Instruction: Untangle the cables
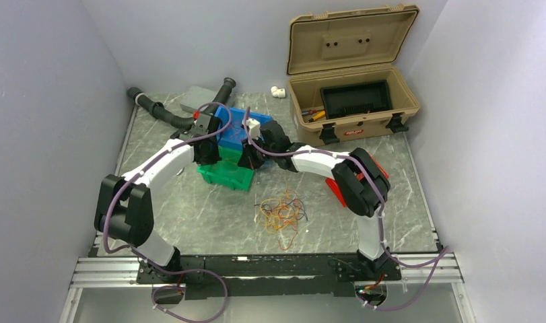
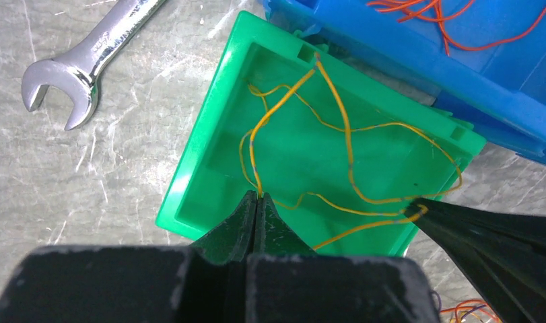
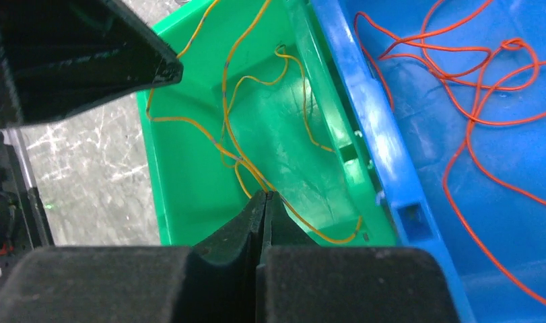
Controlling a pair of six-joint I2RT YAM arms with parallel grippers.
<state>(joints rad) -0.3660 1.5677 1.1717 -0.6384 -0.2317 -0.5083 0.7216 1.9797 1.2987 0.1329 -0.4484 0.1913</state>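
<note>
Plain pale grey walls (image 1: 48, 101) closed in the grey marbled tabletop (image 1: 209, 215) at 9, 12 and 3 o'clock. An aluminium rail (image 1: 108, 272) ran along 6 o'clock under soft, even light.

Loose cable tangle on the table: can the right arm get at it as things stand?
Probably not yet. The right gripper is shut on a yellow wire over the green bin. Nothing lies between it and the tangle, so once it lets go the way looks free.

- The top external camera looks down from above and behind the arm bases, taking in the whole table (image 1: 189, 219).
- The left wrist camera looks down from close over the green bin (image 2: 199, 148).
- The right wrist camera is equally close and shares that bin and its yellow cable (image 3: 224, 101).
</note>
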